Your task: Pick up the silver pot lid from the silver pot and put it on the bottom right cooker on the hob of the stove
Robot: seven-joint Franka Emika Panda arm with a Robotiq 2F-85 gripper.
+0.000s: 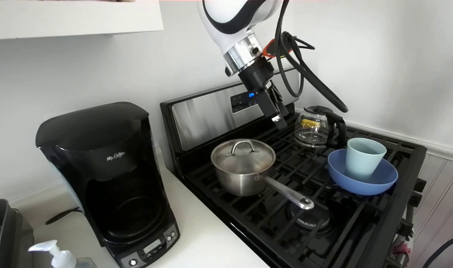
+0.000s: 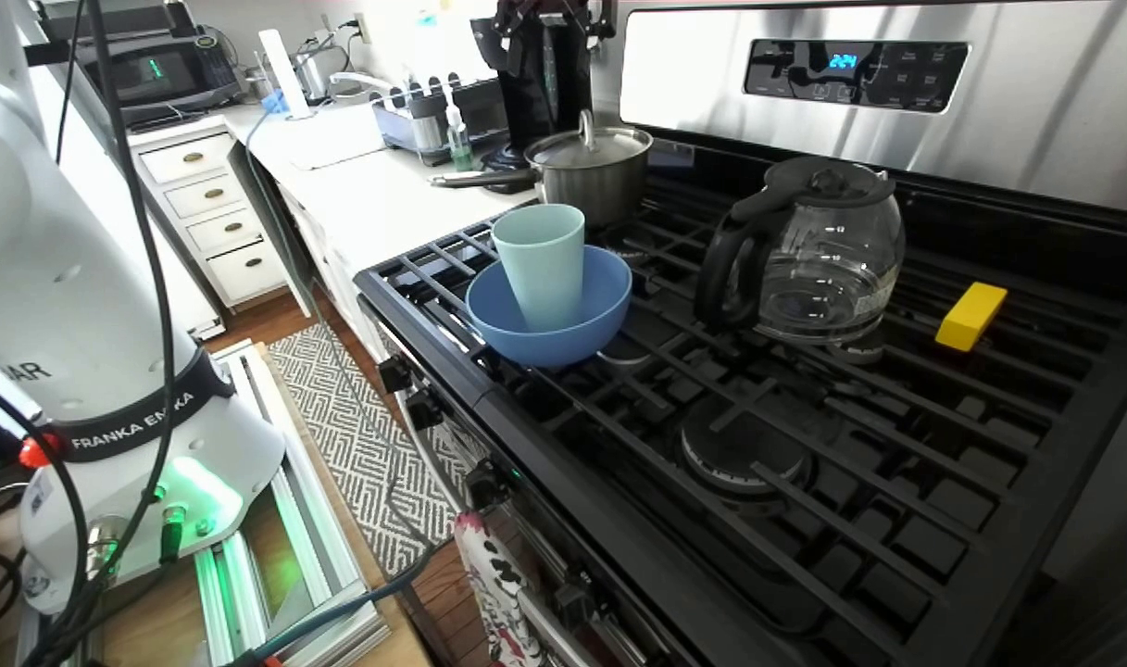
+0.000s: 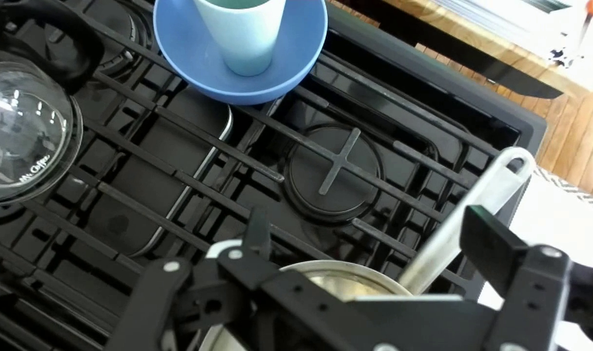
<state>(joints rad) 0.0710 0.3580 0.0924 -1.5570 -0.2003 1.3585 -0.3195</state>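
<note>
The silver pot lid (image 1: 245,160) sits on the silver pot (image 1: 241,185), its arched handle upright; the lid also shows in an exterior view (image 2: 586,148). The pot stands on the stove (image 1: 204,124) at the coffee maker side, its long handle toward the front. In the wrist view the lid (image 3: 342,282) is largely hidden by my gripper (image 3: 368,236). The gripper is open and empty, its fingers apart. In an exterior view my gripper (image 1: 280,120) hangs above the lid, nearer the back panel, not touching. The bottom right burner (image 2: 746,449) has nothing on it.
A blue bowl (image 2: 544,343) with a pale cup (image 2: 540,259) stands at the front middle of the grates. A glass carafe (image 2: 827,269) stands behind it, with a yellow block (image 2: 970,315) beyond. A coffee maker (image 1: 111,149) stands on the counter beside the stove.
</note>
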